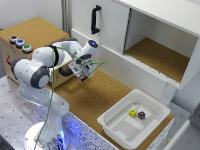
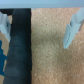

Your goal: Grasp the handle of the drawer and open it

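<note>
The drawer [image 1: 59, 75] is the tan wood front of a tan box at the exterior view's left, mostly hidden behind my arm. Its handle [image 1: 65, 71] shows there only as a small dark patch. My gripper [image 1: 82, 74] is right at that front panel. In the wrist view the handle [image 2: 21, 42] is a long black bar on the tan panel [image 2: 50, 50]. My gripper [image 2: 38, 27] is open. One of the fingers [image 2: 4, 22] is just outside the bar and the other [image 2: 72, 30] is far out over the table top, so the bar lies between them, off-centre. Nothing is gripped.
Three coloured buttons [image 1: 20, 43] sit on top of the tan box. A white cabinet with a long upright black handle [image 1: 95, 19] and an open compartment [image 1: 160, 55] stands behind. A white plastic tub [image 1: 116, 131] holding two small dice is at the exterior view's lower right.
</note>
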You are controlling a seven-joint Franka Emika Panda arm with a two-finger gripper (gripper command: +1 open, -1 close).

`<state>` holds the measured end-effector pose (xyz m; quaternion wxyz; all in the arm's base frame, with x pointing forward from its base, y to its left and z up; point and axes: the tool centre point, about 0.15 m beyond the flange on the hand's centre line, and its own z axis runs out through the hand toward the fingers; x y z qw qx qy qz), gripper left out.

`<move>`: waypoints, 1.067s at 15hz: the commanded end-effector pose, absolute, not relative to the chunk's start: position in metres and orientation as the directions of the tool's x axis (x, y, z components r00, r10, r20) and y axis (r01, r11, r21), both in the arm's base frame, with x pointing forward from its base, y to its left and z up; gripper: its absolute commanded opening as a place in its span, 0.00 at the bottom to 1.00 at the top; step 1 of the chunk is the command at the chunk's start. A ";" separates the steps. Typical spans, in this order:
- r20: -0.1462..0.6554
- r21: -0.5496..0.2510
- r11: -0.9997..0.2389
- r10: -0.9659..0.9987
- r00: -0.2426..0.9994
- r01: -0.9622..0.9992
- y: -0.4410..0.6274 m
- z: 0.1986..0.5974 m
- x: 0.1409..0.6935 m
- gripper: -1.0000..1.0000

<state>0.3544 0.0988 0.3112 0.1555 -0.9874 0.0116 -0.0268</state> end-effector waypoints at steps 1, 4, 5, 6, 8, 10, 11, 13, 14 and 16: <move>0.182 -0.251 -0.967 0.003 0.983 0.049 0.093 0.355 0.340 1.00; 0.229 -0.245 -0.968 -0.005 0.973 0.053 0.082 0.382 0.333 1.00; 0.240 -0.240 -0.969 -0.007 0.971 0.052 0.079 0.389 0.330 1.00; 0.251 -0.238 -0.970 -0.012 0.968 0.050 0.073 0.398 0.326 1.00; 0.266 -0.207 -0.977 -0.004 0.964 0.053 0.065 0.410 0.317 1.00; 0.269 -0.167 -0.985 0.004 0.963 0.051 0.055 0.416 0.309 1.00; 0.267 -0.166 -0.985 0.001 0.964 0.047 0.045 0.417 0.303 1.00; 0.265 -0.170 -0.985 -0.015 0.964 0.031 0.022 0.419 0.294 1.00; 0.267 -0.170 -0.985 -0.023 0.963 0.024 0.010 0.421 0.290 1.00; 0.278 -0.148 -0.989 -0.028 0.960 0.015 -0.016 0.425 0.282 1.00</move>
